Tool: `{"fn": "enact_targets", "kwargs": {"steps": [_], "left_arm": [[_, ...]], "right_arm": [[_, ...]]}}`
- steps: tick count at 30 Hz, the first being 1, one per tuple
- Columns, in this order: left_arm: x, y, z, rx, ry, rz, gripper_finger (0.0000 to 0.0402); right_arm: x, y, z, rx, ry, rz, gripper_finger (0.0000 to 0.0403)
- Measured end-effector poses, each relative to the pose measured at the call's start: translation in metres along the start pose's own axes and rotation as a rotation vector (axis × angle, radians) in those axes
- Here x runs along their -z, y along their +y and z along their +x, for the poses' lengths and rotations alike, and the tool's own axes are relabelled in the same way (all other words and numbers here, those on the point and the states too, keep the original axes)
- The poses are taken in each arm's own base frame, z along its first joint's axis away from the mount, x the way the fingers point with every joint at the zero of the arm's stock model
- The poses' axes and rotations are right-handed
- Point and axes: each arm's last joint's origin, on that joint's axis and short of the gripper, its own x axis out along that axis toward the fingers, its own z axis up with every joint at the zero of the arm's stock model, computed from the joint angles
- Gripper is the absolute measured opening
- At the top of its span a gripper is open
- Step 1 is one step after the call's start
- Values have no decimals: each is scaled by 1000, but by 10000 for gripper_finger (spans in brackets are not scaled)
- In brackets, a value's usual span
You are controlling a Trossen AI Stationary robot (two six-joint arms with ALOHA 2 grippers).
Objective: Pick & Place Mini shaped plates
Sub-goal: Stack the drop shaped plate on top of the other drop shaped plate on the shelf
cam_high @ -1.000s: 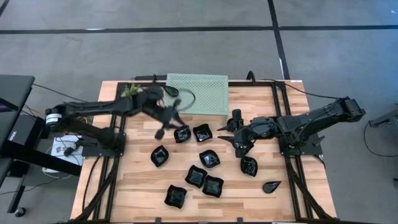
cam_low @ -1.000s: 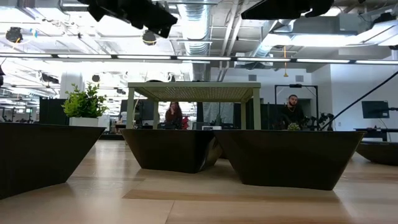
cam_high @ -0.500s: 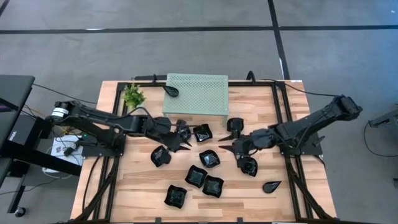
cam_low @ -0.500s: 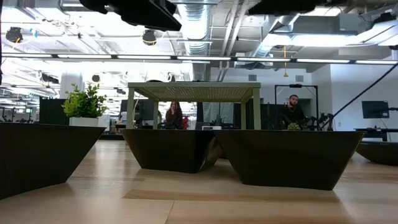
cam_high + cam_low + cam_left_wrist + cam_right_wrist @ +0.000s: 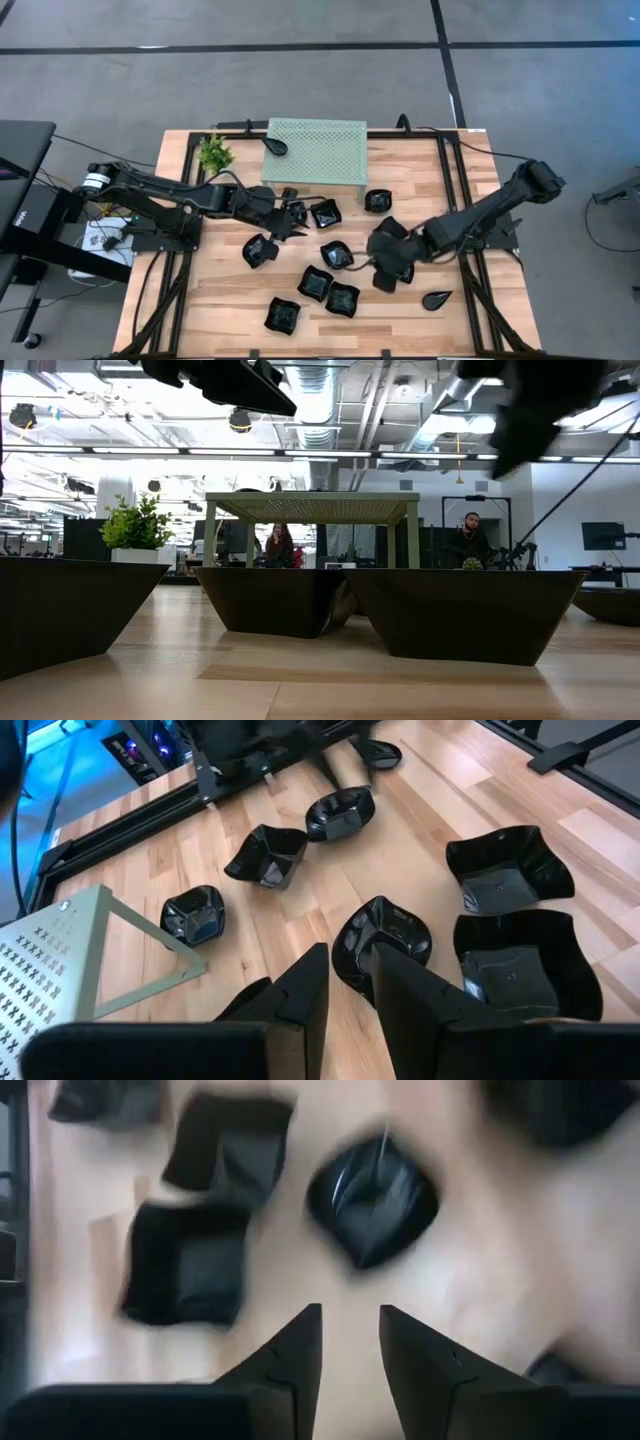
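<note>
Table: a pale wooden top point(image 5: 220, 300) with a black frame along its sides.
Stand: a light green perforated stand point(image 5: 316, 150) stood at the far edge, with one small black plate point(image 5: 276, 147) lying on its top near the left corner.
Plant: a small green plant point(image 5: 212, 153) sat just left of the stand.
Plates: black mini plates lay scattered over the middle of the table; a leaf-shaped one point(image 5: 436, 299) lay alone near the right front, and two squarish ones point(image 5: 328, 291) lay side by side toward the front.
Left gripper: the left gripper point(image 5: 287, 222) hung well above the table in front of the stand, its fingers point(image 5: 305, 988) a narrow gap apart with nothing between them; a rounded plate point(image 5: 383, 942) lay on the wood just past the tips.
Right gripper: the right gripper point(image 5: 383, 262) was low over the right-centre plates, beside a dark plate point(image 5: 402, 270); its fingers point(image 5: 296, 1348) stood slightly apart over bare wood, gripping nothing, with a rounded plate point(image 5: 373, 1198) ahead.
Room: two people sat well behind the table, one seen under the stand, the other to the right of it.
</note>
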Motion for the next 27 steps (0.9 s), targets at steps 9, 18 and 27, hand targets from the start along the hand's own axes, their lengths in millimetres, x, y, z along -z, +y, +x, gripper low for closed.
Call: {"fn": "enact_targets", "kwargs": {"steps": [9,18,27], "left_arm": [[0,0,0,0,-1,0,80],[-1,0,0,-4,-9,1,79],[-2,1,0,-8,-18,1,79]], "right_arm": [[54,43,6,87,389,539,98],[95,64,31,427,643,709,98],[101,74,63,561,770,715,98]]}}
